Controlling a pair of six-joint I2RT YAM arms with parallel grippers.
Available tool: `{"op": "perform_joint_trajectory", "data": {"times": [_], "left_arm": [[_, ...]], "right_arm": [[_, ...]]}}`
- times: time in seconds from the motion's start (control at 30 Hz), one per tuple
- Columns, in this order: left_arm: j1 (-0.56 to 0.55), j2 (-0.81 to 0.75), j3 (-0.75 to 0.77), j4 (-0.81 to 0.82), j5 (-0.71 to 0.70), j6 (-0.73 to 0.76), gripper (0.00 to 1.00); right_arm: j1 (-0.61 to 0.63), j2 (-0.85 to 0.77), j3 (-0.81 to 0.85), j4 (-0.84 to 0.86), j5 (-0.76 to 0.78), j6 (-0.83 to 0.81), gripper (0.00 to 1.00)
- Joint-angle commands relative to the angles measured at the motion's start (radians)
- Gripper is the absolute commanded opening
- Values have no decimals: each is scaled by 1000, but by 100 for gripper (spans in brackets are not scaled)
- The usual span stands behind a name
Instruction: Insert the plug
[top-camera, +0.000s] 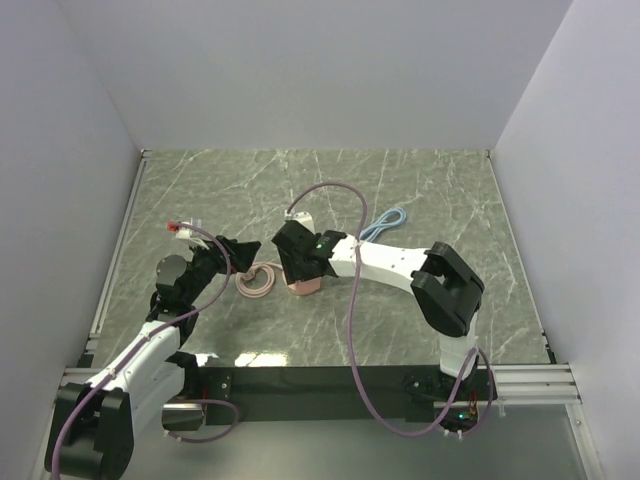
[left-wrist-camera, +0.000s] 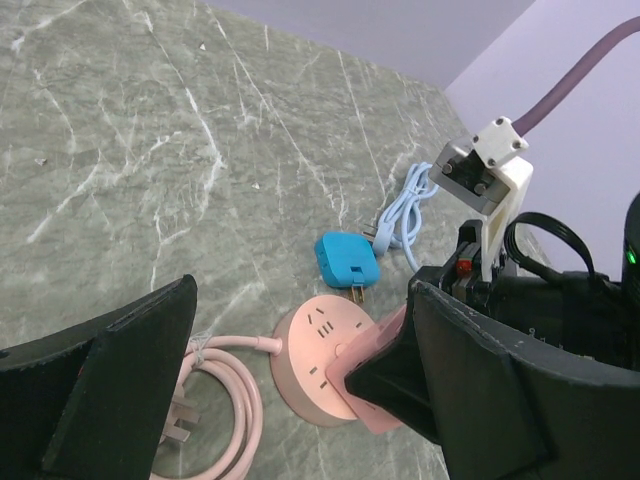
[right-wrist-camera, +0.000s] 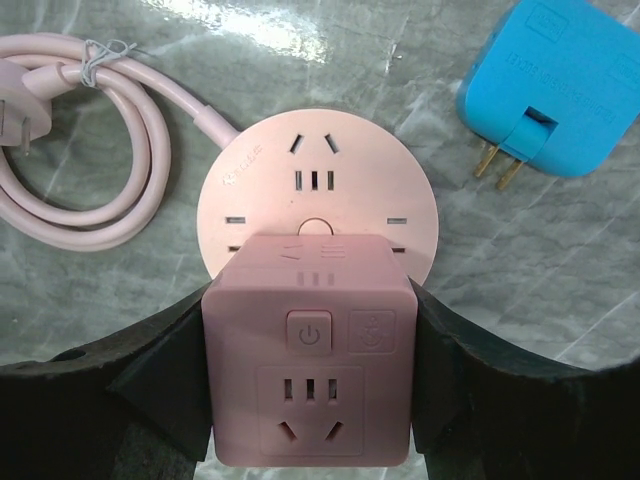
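While one cube stands, one plug lies.

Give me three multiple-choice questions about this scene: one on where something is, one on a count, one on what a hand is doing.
1. Where is the blue plug?
A. lying on the table
B. in a box
C. stuck on the wall

2. How many metal prongs show on it?
A. one
B. two
C. four

3. What is the right hand doing?
A. hanging open
B. gripping a cup
C. shut on the pink cube

Answers:
1 A: it rests on the marble top, with nothing holding it.
2 B: the right wrist view shows a pair.
3 C: both fingers press the cube's sides.
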Motion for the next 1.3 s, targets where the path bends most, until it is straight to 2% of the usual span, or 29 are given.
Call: {"op": "perform_joint_trajectory", "data": {"times": [0.0, 0.13, 0.67, 0.97, 1.13, 1.27], "left_arm": [[5, -6, -6, 23, 1, -6, 96], [5, 0, -5, 26, 4, -6, 96], [5, 3, -2, 23, 4, -6, 96], [5, -9, -5, 14, -7, -3, 96], [5, 0, -3, 20, -2, -3, 96], [5, 3, -2, 18, -7, 2, 96]], "right_arm": [[67, 120, -113, -101, -126, 97, 0], [82, 117, -160, -33, -161, 127, 0], [183, 171, -252, 47, -226, 249, 0], [182, 179, -314, 116, -278, 256, 0], [171, 148, -268, 105, -258, 215, 0], [159, 134, -185, 62, -202, 169, 27]]}}
